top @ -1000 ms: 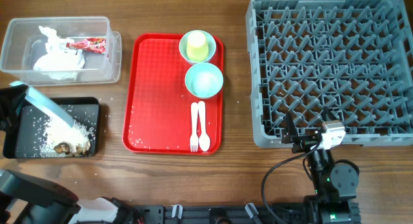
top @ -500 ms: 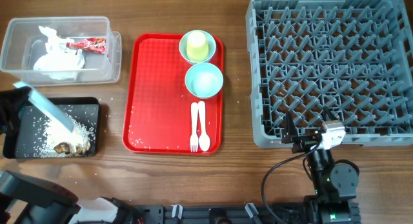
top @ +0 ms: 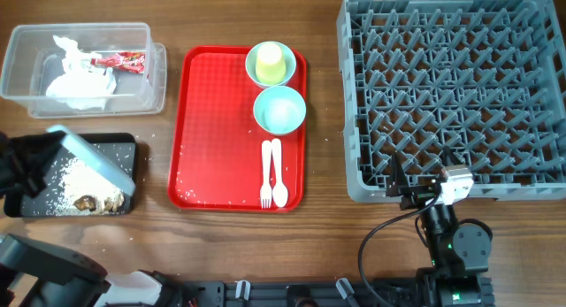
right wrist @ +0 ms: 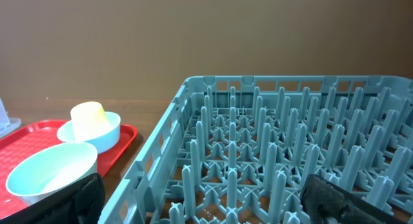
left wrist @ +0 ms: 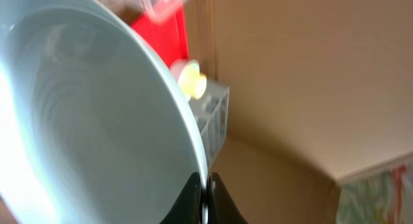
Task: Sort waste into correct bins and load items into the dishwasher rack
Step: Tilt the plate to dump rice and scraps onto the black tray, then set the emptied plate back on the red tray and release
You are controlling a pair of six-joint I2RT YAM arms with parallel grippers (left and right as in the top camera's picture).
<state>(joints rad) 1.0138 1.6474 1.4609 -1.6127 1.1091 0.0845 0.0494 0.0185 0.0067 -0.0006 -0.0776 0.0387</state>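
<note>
My left gripper [top: 44, 157] is shut on the rim of the round light-blue plate [top: 93, 161] and holds it tilted over the black tray [top: 119, 148]. Rice grains and brown lumps [top: 84, 201] lie in that tray. In the left wrist view the plate [left wrist: 97, 121] fills the left half of the frame and the left gripper [left wrist: 208, 198] pinches its edge. The clear tub [top: 155, 72] holds the napkin [top: 75, 81] and the wrapper [top: 119, 61]. My right gripper [top: 416, 190] is open and empty at the grey rack's [top: 455, 90] front edge. It also shows in the right wrist view [right wrist: 206, 204].
The red tray [top: 217, 121] carries the yellow-green cup [top: 271, 62] inside the pale green bowl [right wrist: 106, 130], the blue-green bowl [top: 279, 110], the white fork [top: 265, 174] and spoon [top: 278, 179]. A few rice grains lie scattered on the table around the black tray.
My left gripper has carried the tilted plate to the right and lower over the black tray, so it now covers more of the rice. The right arm has not moved.
</note>
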